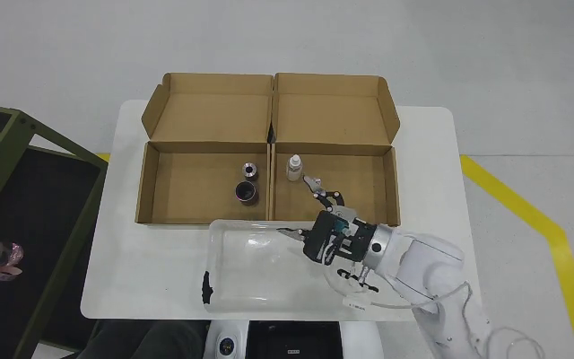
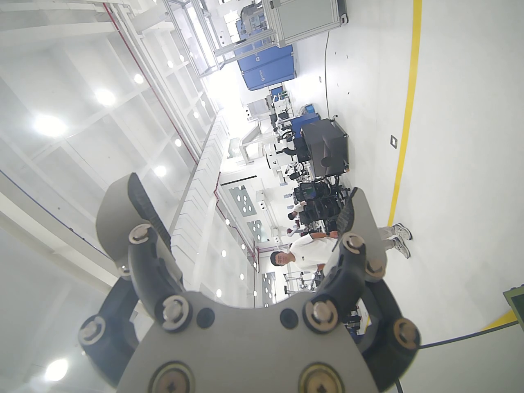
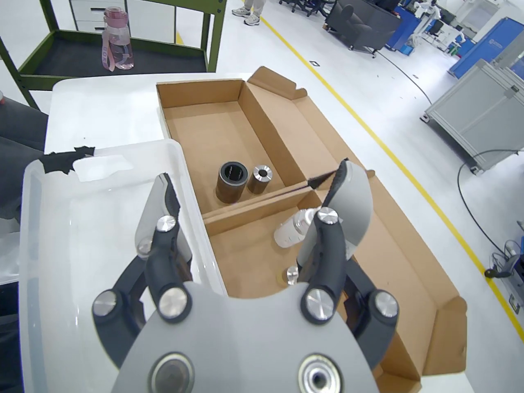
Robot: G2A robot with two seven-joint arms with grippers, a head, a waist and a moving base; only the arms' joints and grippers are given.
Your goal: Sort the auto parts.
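Two open cardboard boxes stand side by side at the back of the white table. The left box (image 1: 179,193) holds a dark ring-shaped cylinder (image 3: 232,181) and a smaller metal cylinder (image 3: 262,177). The right box (image 1: 368,193) holds a white bottle-shaped part (image 1: 293,166) and a small metal piece (image 3: 291,274). My right gripper (image 3: 256,198) hangs open over the seam between the clear plastic bin (image 1: 260,269) and the right box, one finger above each, holding nothing. The left gripper (image 2: 245,206) is open and bare, pointing up at the room.
The clear bin has black tape (image 3: 65,159) on one corner and looks bare inside. A green cart (image 3: 123,59) with a pink water bottle (image 3: 116,38) stands just off the table's left side. Box lids (image 1: 269,112) lie folded back behind the boxes.
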